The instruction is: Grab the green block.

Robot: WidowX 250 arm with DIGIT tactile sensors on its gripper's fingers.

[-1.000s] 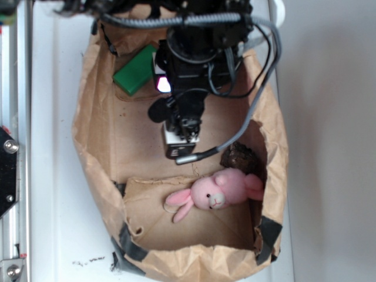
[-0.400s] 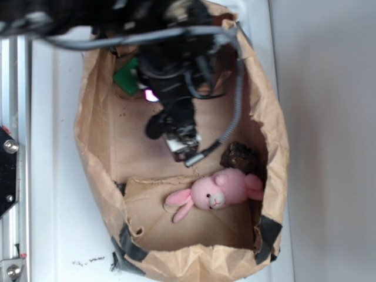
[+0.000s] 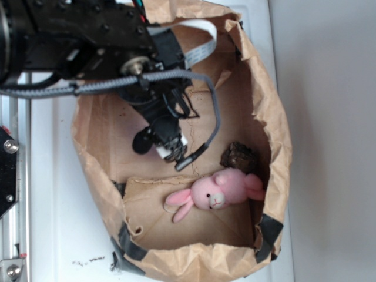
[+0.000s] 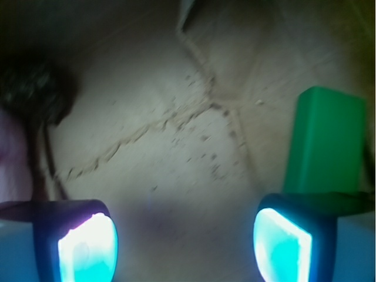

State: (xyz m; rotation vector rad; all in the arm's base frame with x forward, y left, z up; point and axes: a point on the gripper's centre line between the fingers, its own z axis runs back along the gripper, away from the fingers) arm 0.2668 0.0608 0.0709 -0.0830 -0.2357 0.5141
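A white tabletop point(image 3: 59, 176) carries a crumpled brown paper bag point(image 3: 276, 135), laid open from above, and everything happens on its floor. Nearest the wrist camera, the gripper point(image 4: 185, 244) shows its two glowing pads point(image 4: 88, 249) spread wide apart, nothing between them, only bare creased paper in the gap. Just beyond the right-hand pad stands the green block point(image 4: 326, 138), off to that side of the gap and not inside it; whether it touches that finger I cannot tell. From the exterior view the block is hidden completely, with the black arm point(image 3: 76, 41) stretched across the top of the bag over the corner where it would sit. Farther along, a dark lump point(image 3: 238, 155) rests by the torn bag wall, and beyond it the pink plush bunny point(image 3: 214, 194) lies on a folded flap, well apart from the gripper.

The danger here, as I judge it: the block sits off-centre, so closing now would catch only air, or the right finger could clip the block's edge and knock it over or shove it against the bag wall. Descending without shifting sideways risks landing a fingertip on top of it. The trailing cable point(image 3: 211, 111) could also snag the bag's rim.
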